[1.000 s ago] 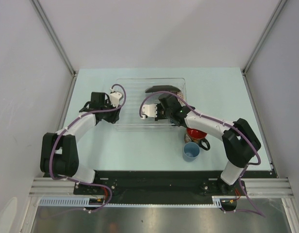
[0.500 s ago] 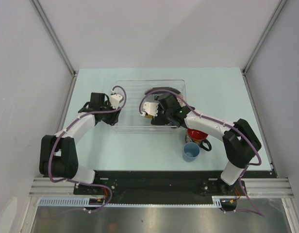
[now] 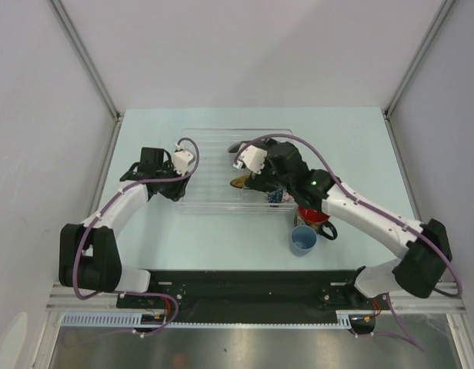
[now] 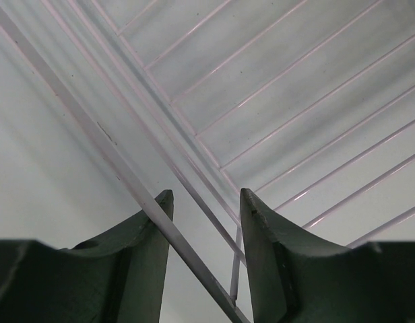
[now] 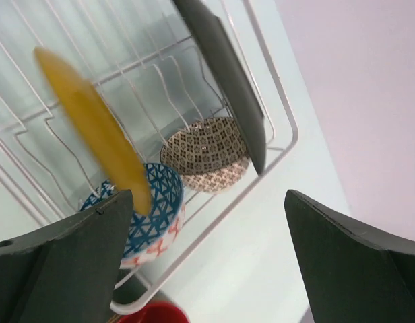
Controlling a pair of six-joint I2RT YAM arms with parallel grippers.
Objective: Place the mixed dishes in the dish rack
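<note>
Yellow round saucer leaning steeply in dish rack, looking blurred, maybe not sitting in a slot. Judging it risks tipping onto blue patterned bowl just beside. My right gripper hovering above, jaws gaping wide, gripping nothing. My left gripper straddling rack's left wall, jaws apart, not pinching. Rack sitting mid-desk toward far edge. Red-inside dark mug and small light-blue cup standing outside, toward near edge.
</note>
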